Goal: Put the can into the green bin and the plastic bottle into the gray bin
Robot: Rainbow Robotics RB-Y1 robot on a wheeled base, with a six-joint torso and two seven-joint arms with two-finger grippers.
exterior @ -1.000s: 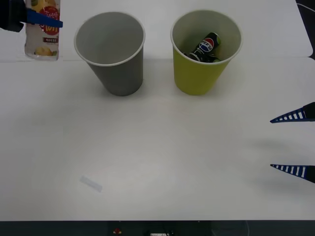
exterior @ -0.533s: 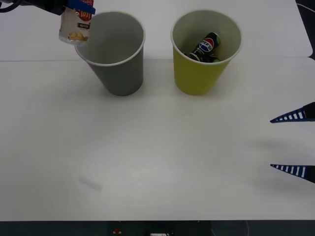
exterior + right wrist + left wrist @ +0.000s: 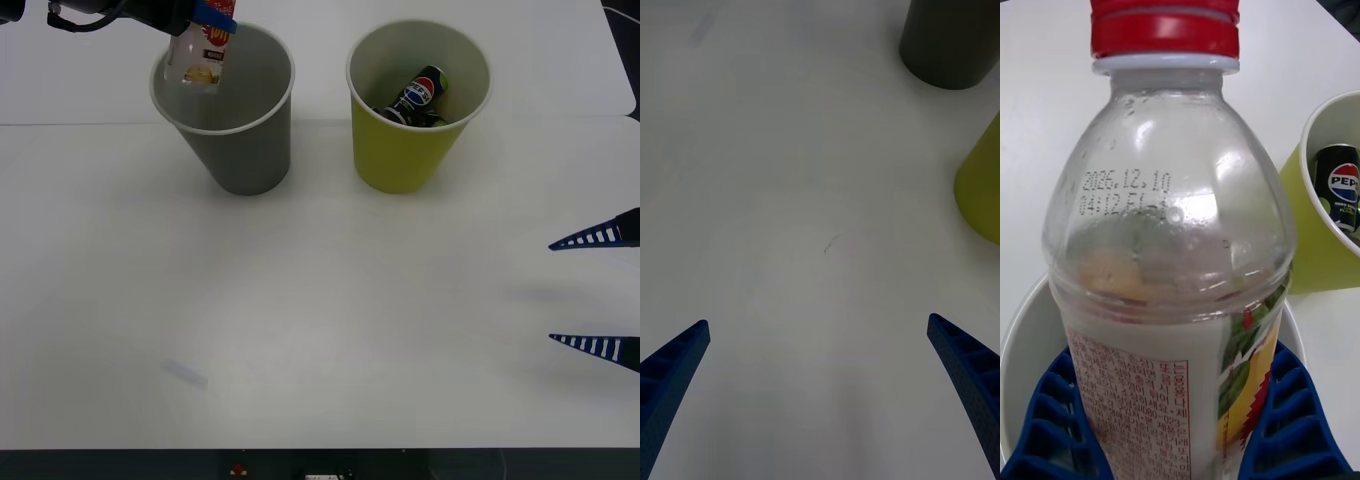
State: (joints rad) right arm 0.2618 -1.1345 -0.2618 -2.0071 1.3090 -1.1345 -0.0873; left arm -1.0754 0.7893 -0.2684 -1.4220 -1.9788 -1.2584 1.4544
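Observation:
The plastic bottle [image 3: 203, 52] hangs upright over the open mouth of the gray bin [image 3: 238, 150], its base just inside the white rim on the left side. My left gripper [image 3: 212, 16] is shut on it at the label. The left wrist view has the bottle [image 3: 1169, 247] up close with its red cap, my blue fingers [image 3: 1052, 427] hugging both sides, and the gray bin's rim [image 3: 1019, 352] below. The can [image 3: 422, 95] lies tilted inside the green bin [image 3: 405, 155]. At the right table edge my right gripper [image 3: 595, 292] is open and holds nothing.
The two bins stand side by side at the back of the white table [image 3: 320, 330], the green one to the right. A faint smudge [image 3: 185, 373] marks the front left. The right wrist view has the gray bin's base [image 3: 951, 45] and the green bin's wall [image 3: 983, 187].
My left gripper carried the bottle rightward from the far left corner to above the gray bin's mouth. The right arm stayed still.

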